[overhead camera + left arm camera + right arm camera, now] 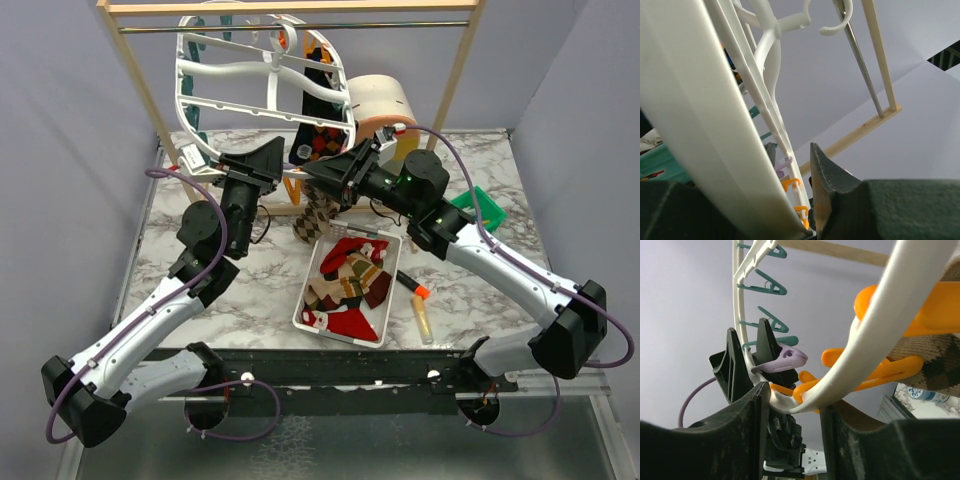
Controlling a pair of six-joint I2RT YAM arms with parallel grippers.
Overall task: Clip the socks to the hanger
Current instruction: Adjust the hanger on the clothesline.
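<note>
The white oval hanger (262,80) hangs from the rod at the back. A black and argyle sock (320,105) is clipped to its right side, and a brown argyle sock (314,215) hangs from its lower rim. My left gripper (262,162) is opening around the lower left rim, which fills the gap between the jaws in the left wrist view (725,150). My right gripper (335,175) is closing on the lower rim (860,360) at its fingertips (765,395), beside orange clips (880,372) that hold the brown sock (935,352). More socks (345,285) lie in the white tray (302,318).
The wooden rack (135,80) with its metal rod (400,25) stands around the hanger. A beige roll (380,100) is behind the right arm. A green basket (482,208), an orange marker (415,288) and a yellow tube (424,320) lie right of the tray.
</note>
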